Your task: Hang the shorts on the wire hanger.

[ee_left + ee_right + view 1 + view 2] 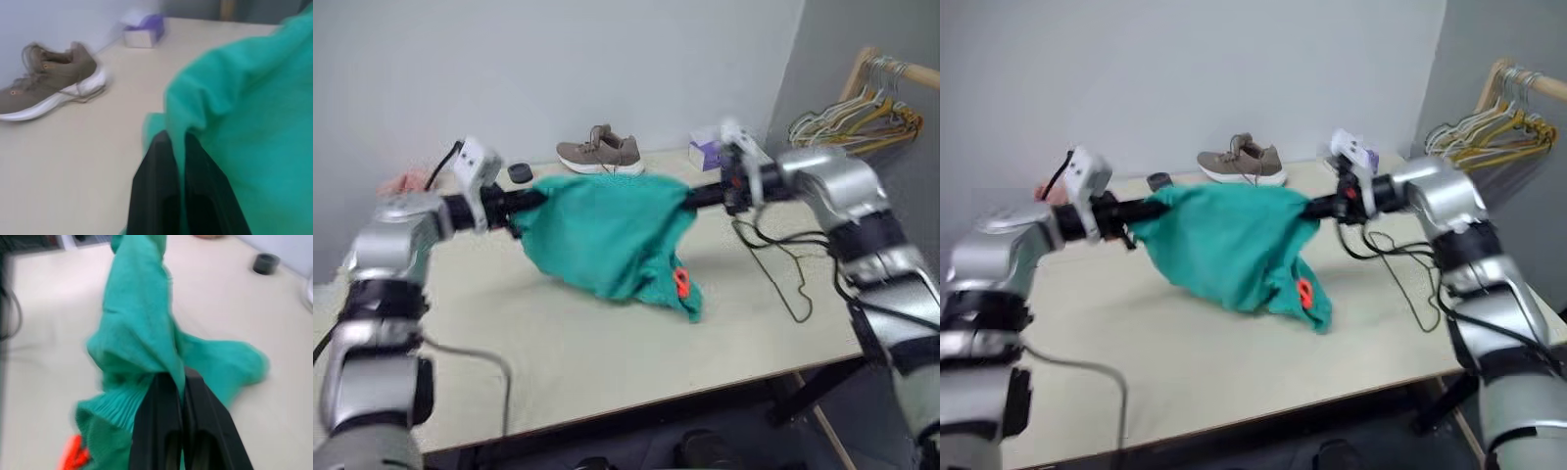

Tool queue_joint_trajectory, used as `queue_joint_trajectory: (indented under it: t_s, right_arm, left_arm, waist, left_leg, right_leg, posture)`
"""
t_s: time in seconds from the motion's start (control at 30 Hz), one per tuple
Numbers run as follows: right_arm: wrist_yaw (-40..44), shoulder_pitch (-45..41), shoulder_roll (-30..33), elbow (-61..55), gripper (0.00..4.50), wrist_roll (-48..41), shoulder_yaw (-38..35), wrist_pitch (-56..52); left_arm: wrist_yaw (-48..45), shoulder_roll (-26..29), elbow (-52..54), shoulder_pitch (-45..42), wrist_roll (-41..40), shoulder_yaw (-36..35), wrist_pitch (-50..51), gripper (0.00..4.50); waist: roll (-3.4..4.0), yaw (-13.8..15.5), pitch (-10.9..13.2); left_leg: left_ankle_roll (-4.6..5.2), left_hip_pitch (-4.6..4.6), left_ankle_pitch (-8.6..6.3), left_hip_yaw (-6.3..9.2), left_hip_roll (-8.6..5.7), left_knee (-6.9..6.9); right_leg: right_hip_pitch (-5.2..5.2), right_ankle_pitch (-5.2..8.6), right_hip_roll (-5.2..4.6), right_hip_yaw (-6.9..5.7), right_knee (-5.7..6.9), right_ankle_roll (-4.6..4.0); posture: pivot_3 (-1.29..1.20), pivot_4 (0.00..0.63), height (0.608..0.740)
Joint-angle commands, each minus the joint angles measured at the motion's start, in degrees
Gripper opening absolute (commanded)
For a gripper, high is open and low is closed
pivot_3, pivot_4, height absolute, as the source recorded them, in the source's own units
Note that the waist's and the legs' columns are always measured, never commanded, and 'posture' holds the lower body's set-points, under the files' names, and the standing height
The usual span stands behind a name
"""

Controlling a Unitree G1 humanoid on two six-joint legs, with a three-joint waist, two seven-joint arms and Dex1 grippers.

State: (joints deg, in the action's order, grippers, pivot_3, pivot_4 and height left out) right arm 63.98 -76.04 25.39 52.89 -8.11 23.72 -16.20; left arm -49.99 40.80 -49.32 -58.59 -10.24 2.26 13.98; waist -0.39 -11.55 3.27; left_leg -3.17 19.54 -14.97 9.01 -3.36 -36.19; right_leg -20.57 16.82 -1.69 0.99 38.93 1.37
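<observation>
Your table (607, 362) is pale and broad, set against a grey wall; above it the shorts (607, 230) hang stretched between your two grippers, lifted clear of the tabletop, the teal fabric sagging in the middle with the orange tag (681, 282) dangling at the lower edge nearest you. Your left gripper (521, 201) is clenched on one end of the shorts; in its wrist view the two black fingers (161, 196) sit pressed together with fabric pinched between them. Your right gripper (690, 199) is likewise clamped on the other end, its fingers (156, 431) closed over the gathered waistband. The wire hanger (783, 269) lies flat on the table below your right arm, apart from the shorts; on your right a bunch of white and yellow hangers (857, 122) hangs on a wooden rail. At the far edge of the table you have a brown shoe (600, 153), a purple and white box (705, 152), and a small dark round object (519, 172).
</observation>
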Motion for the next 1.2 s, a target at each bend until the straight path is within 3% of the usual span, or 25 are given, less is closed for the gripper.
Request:
queue_joint_trajectory:
  t_s: [0.03,0.17,0.23,0.37,0.47,0.53,0.6,0.67,0.73,0.83,0.97,1.07,1.2]
  right_arm:
    - [-18.95,-9.95,-3.64,14.89,0.02,13.21,2.73,19.37]
    - [-43.29,-21.53,-5.81,20.62,0.02,24.87,5.47,34.20]
    - [-52.41,-26.34,-5.22,20.76,0.02,28.71,5.36,40.93]
    - [-63.96,-28.31,-2.38,19.88,0.02,34.51,5.34,52.15]
    - [-64.74,-20.83,-0.69,17.88,0.02,36.41,5.72,60.43]
    - [-60.73,-13.21,-1.31,16.62,0.02,36.03,5.99,64.16]
    - [-56.19,-5.03,-2.25,14.79,0.02,35.82,6.61,66.78]
    - [-51.89,2.67,-2.97,12.34,0.02,36.23,7.92,68.50]
    - [-46.29,9.75,-3.30,9.02,0.02,35.63,9.08,70.02]
    - [-38.82,16.97,-2.81,2.93,0.02,33.47,9.51,70.57]
    - [-24.11,24.89,0.27,-8.07,0.02,26.39,9.69,67.77]
    - [-11.56,29.87,4.90,-17.23,0.02,19.35,10.38,63.43]
    - [4.71,37.20,14.56,-32.64,0.02,9.92,10.74,52.35]
  left_arm:
    - [17.76,-0.30,-16.89,-15.25,9.19,0.69,-12.33,0.00]
    - [30.36,2.04,-23.56,-29.72,15.95,2.03,-21.04,0.00]
    - [34.46,4.53,-23.27,-35.76,21.94,5.39,-27.69,0.00]
    - [42.96,10.79,-19.88,-41.67,37.26,15.53,-42.20,0.00]
    - [44.18,16.07,-14.59,-38.16,43.55,19.18,-50.29,0.00]
    - [40.00,18.21,-11.91,-31.16,43.36,19.36,-52.28,0.00]
    - [33.01,19.58,-8.26,-20.56,39.58,17.67,-51.58,0.00]
    - [23.44,20.39,-0.74,-5.73,31.34,14.15,-46.85,0.00]
    - [13.61,21.03,13.18,12.91,19.96,9.39,-35.61,0.00]
    - [5.41,22.85,33.41,36.75,7.95,2.71,-18.84,0.00]
    - [-2.91,25.82,49.67,63.17,-1.23,-6.51,-6.34,0.00]
    - [-7.54,26.73,55.79,74.46,-4.05,-11.54,-2.14,0.00]
    - [-12.89,26.24,61.87,83.02,-7.11,-14.98,0.33,0.00]
  waist:
    - [-0.12,-1.03,-0.11]
    - [-0.15,-3.09,-0.13]
    - [-0.16,-4.03,-0.14]
    - [-0.17,-4.63,-0.17]
    - [-0.19,-4.42,-0.30]
    - [-0.19,-3.92,-0.34]
    - [-0.10,-3.38,-0.22]
    - [0.15,-3.09,-0.12]
    - [0.26,-3.12,-0.09]
    - [0.14,-3.28,-0.16]
    - [-0.25,-3.17,-0.41]
    - [-0.33,-1.95,-0.49]
    - [-0.09,0.84,-0.35]
  left_leg:
    - [-0.32,0.61,0.19,0.00,-0.04,-0.08]
    - [-0.41,3.66,0.22,-0.33,-0.26,-0.77]
    - [-0.35,4.52,0.19,-0.68,-0.26,-0.75]
    - [-0.22,4.77,0.12,-1.23,-0.24,-0.52]
    - [-0.07,4.22,0.02,-1.49,-0.28,0.18]
    - [-0.01,3.71,0.01,-1.57,-0.37,0.17]
    - [0.47,2.30,-0.14,-1.64,-0.48,0.08]
    - [0.74,1.04,-0.01,-1.58,-0.56,0.16]
    - [0.95,0.21,0.15,-1.53,-0.54,0.13]
    - [1.02,0.28,0.23,-1.39,-0.29,-0.03]
    - [0.90,1.30,0.16,-1.25,0.01,-0.11]
    - [0.85,1.30,0.11,-1.23,0.01,-0.14]
    - [0.87,0.46,0.08,-1.23,-0.04,-0.26]
  right_leg:
    - [-0.68,-0.31,-0.05,0.06,0.09,-0.25]
    - [-3.64,-0.32,-0.45,0.25,0.73,-0.25]
    - [-4.65,-0.29,-0.49,0.54,0.77,-0.20]
    - [-5.26,-0.19,-0.40,1.26,0.80,-0.03]
    - [-5.10,-0.13,-0.42,1.59,0.81,0.06]
    - [-4.61,-0.13,-0.45,1.69,0.74,0.06]
    - [-3.21,-0.09,-0.47,1.67,0.99,0.14]
    - [-1.90,0.07,-0.46,1.61,0.98,0.53]
    - [-1.11,0.02,-0.41,1.58,1.04,0.55]
    - [-1.26,-0.18,-0.23,1.59,1.17,0.36]
    - [-2.19,-0.40,0.04,1.52,1.12,-0.08]
    - [-2.06,-0.40,0.04,1.46,1.01,-0.08]
    - [-0.90,-0.26,0.02,1.37,0.40,0.14]
  posture:
    - [-0.20,0.000,0.740]
    - [-0.22,0.000,0.740]
    - [-0.22,0.000,0.740]
    - [-0.20,0.000,0.740]
    - [-0.17,0.000,0.740]
    - [-0.16,0.000,0.740]
    - [-0.16,0.000,0.740]
    - [-0.15,0.000,0.740]
    - [-0.15,0.000,0.740]
    - [-0.15,0.000,0.740]
    - [-0.15,0.000,0.740]
    - [-0.15,0.000,0.740]
    - [-0.16,0.000,0.740]
